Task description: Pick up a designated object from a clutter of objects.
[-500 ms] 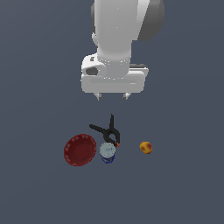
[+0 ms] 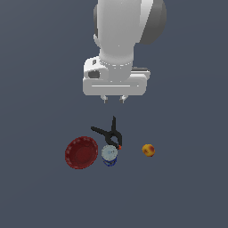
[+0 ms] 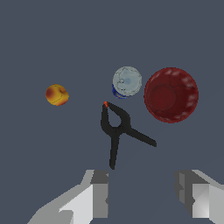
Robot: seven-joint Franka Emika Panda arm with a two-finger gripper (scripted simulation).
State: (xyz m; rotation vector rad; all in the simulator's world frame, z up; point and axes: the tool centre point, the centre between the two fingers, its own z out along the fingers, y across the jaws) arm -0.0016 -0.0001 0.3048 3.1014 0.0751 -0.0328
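Note:
The designated object, a black spring clamp (image 2: 110, 133) (image 3: 116, 127), lies flat on the grey floor. Its two long handles splay out and its small orange-red jaw tip points toward the can. My gripper (image 2: 114, 100) (image 3: 144, 192) hangs open above it, clear of the clamp, with nothing between the fingers (image 3: 99, 192). The clutter of objects lies around the clamp: a red bowl (image 2: 81, 152) (image 3: 170, 94), a blue-and-white can (image 2: 109, 155) (image 3: 127, 82) and an orange-yellow ball (image 2: 148, 150) (image 3: 57, 94).
The can stands upright right beside the clamp's jaw tip, with the bowl close against the can on the exterior view's left. The ball lies apart on the exterior view's right. Everything rests on a plain grey floor.
My gripper has come down a little toward the clamp. The clamp, bowl, can and ball have not moved.

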